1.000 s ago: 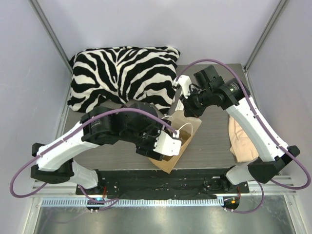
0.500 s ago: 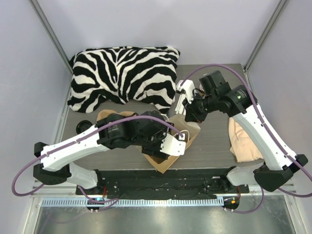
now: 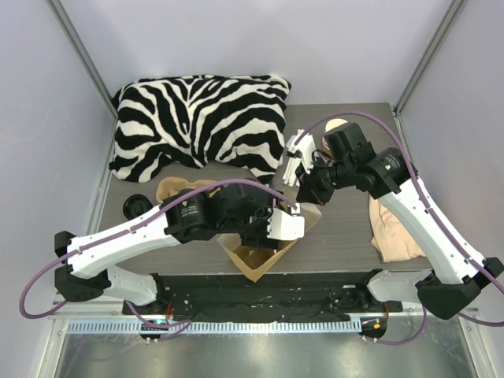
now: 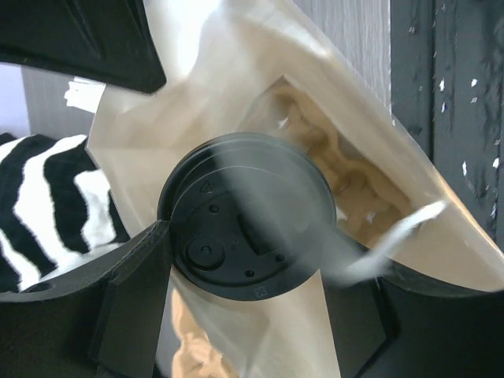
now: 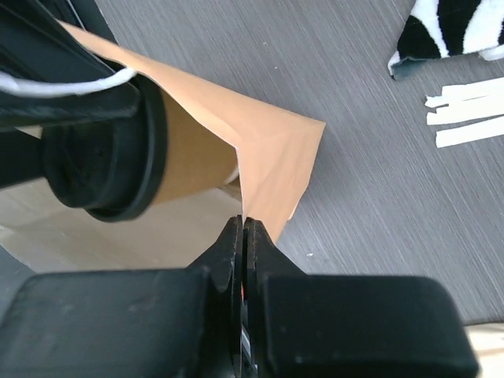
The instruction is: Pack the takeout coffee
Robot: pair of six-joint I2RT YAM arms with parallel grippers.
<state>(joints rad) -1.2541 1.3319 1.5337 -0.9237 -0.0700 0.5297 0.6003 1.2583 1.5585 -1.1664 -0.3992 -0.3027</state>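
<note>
The takeout coffee (image 4: pixel 244 216), a tan paper cup with a round black lid, sits between the fingers of my left gripper (image 4: pixel 248 260), which is shut on it. The cup is at the mouth of a brown paper bag (image 4: pixel 197 94), with its lid pointing up out of the bag. In the right wrist view the cup (image 5: pixel 189 153) lies sideways inside the bag (image 5: pixel 276 150). My right gripper (image 5: pixel 246 224) is shut on the bag's rim. From above, the left gripper (image 3: pixel 277 234) covers the bag (image 3: pixel 252 264) and hides the cup, while the right gripper (image 3: pixel 303 193) holds the bag's far edge.
A zebra-striped pillow (image 3: pixel 197 118) fills the back of the table. A loose black lid (image 3: pixel 135 206) and a tan object (image 3: pixel 169 189) lie at the left. Beige cloth (image 3: pixel 394 228) lies at the right. White strips (image 5: pixel 465 118) lie by the pillow's corner.
My left arm has swung right and carried the cup further into the bag's mouth. The right arm has shifted slightly toward my base, still pinching the bag's rim.
</note>
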